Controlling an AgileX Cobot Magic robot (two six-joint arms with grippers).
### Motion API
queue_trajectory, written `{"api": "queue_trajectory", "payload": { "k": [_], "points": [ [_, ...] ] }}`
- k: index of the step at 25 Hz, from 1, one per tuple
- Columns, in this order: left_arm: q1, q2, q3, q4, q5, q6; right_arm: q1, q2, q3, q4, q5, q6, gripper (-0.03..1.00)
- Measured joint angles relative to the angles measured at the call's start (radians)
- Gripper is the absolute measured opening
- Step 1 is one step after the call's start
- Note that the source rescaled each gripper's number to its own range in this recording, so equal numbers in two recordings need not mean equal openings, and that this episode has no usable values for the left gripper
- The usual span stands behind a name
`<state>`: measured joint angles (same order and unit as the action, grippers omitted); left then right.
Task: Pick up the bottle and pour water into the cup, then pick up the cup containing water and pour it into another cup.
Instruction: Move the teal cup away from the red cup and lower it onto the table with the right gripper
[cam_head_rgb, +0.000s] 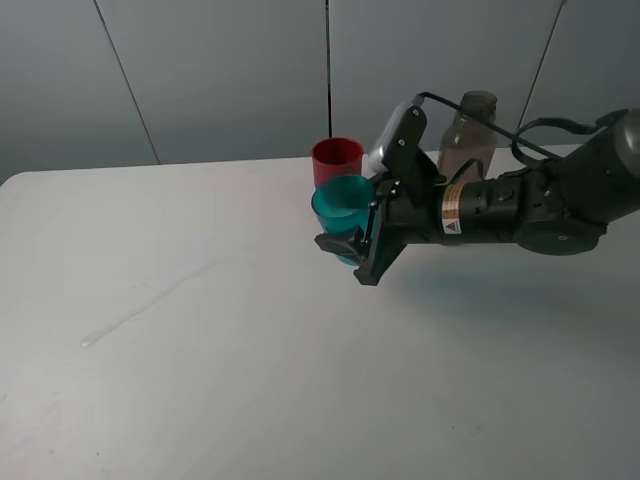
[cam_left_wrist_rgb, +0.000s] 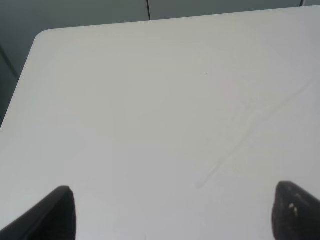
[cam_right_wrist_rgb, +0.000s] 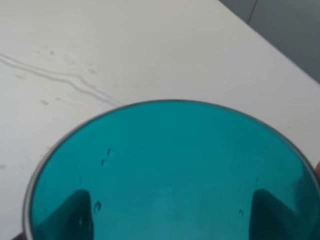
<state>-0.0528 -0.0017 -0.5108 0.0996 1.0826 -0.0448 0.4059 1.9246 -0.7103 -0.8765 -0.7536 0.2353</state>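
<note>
My right gripper (cam_head_rgb: 350, 245) is shut on the cup (cam_head_rgb: 340, 200), a translucent teal tumbler that stands close to upright. In the right wrist view the cup (cam_right_wrist_rgb: 170, 170) fills the frame from above, and the dark fingers (cam_right_wrist_rgb: 75, 212) show through its walls on both sides. The other cup (cam_head_rgb: 337, 158), opaque red, stands right behind the teal one on the table. Further back on the right, partly behind the arm, is the smoky bottle (cam_head_rgb: 468, 135). The left gripper (cam_left_wrist_rgb: 177, 215) hangs open over bare table and holds nothing.
The white table (cam_head_rgb: 200, 380) carries a faint thin streak (cam_head_rgb: 150, 300) on its left half, and the same streak (cam_left_wrist_rgb: 240, 145) shows in the left wrist view. A grey panelled wall (cam_head_rgb: 200, 70) rises behind the table's far edge. The right arm (cam_head_rgb: 520, 210) reaches in from the right.
</note>
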Motion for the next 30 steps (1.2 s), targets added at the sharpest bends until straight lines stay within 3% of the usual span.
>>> {"api": "queue_trajectory", "payload": {
  "k": [13,14,15,17,18,21,30],
  "points": [
    [0.0,0.0,0.0,0.0,0.0,0.0,0.0,0.109,0.002,0.001,0.007,-0.035,0.09],
    [0.0,0.0,0.0,0.0,0.0,0.0,0.0,0.109,0.002,0.001,0.009,-0.04,0.13],
    [0.0,0.0,0.0,0.0,0.0,0.0,0.0,0.109,0.002,0.001,0.009,-0.042,0.27],
    [0.0,0.0,0.0,0.0,0.0,0.0,0.0,0.109,0.002,0.001,0.009,-0.051,0.8],
    [0.0,0.0,0.0,0.0,0.0,0.0,0.0,0.109,0.002,0.001,0.009,-0.057,0.91],
    [0.0,0.0,0.0,0.0,0.0,0.0,0.0,0.109,0.002,0.001,0.007,-0.064,0.99],
    [0.0,0.0,0.0,0.0,0.0,0.0,0.0,-0.102,0.004,0.051,0.003,-0.061,1.0]
  ]
}}
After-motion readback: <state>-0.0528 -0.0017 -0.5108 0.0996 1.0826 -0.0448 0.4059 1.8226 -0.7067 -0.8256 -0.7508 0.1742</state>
